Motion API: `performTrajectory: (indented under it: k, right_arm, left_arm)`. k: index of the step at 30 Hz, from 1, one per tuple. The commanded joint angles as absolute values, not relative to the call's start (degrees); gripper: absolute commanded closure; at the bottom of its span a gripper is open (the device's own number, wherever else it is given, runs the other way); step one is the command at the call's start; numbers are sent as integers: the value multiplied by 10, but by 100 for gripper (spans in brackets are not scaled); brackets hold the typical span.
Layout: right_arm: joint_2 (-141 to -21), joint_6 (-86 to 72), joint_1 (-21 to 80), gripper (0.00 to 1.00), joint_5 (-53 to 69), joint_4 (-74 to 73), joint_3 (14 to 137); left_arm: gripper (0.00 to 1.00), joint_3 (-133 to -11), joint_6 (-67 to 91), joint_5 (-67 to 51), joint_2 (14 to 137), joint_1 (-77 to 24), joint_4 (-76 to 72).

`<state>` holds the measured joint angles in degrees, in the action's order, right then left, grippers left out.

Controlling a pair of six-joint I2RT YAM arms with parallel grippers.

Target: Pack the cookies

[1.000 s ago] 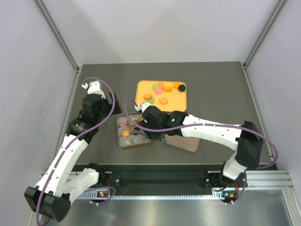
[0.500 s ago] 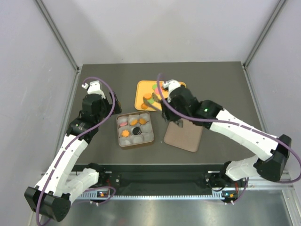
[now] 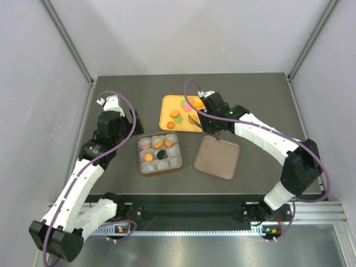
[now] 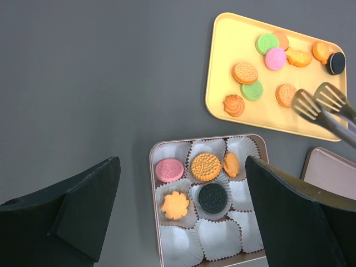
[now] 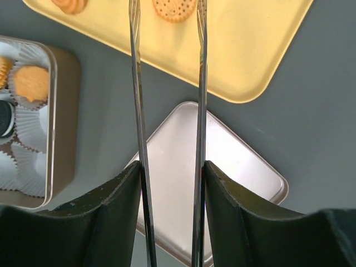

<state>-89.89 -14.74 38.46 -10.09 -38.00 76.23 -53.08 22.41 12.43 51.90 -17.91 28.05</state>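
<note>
**Mid-pack: reaching out for the next pick**

Nearest me, L hand (image 4: 182, 167) hangs above the table (image 4: 83, 67). Its fingers are spread as wide as they go w/ nothing in them, so it's idle and just looking down. Below it sits the box (image 4: 152, 222), lined w/ white paper cups (image 4: 214, 238) in a grid. Five cookies (image 4: 206, 166) are in: one pink, two orange, a flower-shaped orange & a black one, all in the far & middle rows. The cups nearest me are empty, plus one at the R end of the middle row. I reckon approx half done.

Just R of the box lies its lid (image 5: 222, 167), flat on the table, near the box but apart from it. R hand (image 5: 169, 178) is above the lid's far edge, clamped on the handles of the tongs (image 4: 305, 104). The blades stand apart w/ nothing btwn them.

Farther out, the yellow tray (image 4: 225, 50) holds the loose cookies, abt ten. They're mostly orange, w/ two green, one pink, one black. The tong tips are over the tray's near R part, just beside a round orange cookie (image 4: 285, 94). In my R wrist view that cookie shows btwn the blades. Can't tell if the tips touch the tray.

Step in hand, I'd say: lining up on that cookie. Next move prob needs:
- tips dropped either side of it
- a gentle squeeze, since it's flat & thin & could slip or flip
- a lift
- a carry to an empty cup, & a release w/o crushing the paper sides
</note>
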Motion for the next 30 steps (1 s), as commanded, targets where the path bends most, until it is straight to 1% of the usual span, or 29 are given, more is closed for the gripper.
performTrajectory:
  k: [1,12,18,26,30]
  right_arm:
    - [-921,-136,377,52,-94,-345,797]
    - [-963,-135,374,49,-111,-337,805]
    - [-983,-135,372,53,-110,-340,817]
    - [-990,-132,360,55,-100,-342,821]
    - [-991,-128,356,57,-96,-343,821]
  left_arm:
    - [1,-529,225,123,515,-176,250]
    - [1,-530,225,120,519,-176,249]
    - [1,-529,224,126,512,-176,250]
    - [1,-530,223,123,515,-175,250]
    - [1,-530,224,122,515,-174,250]
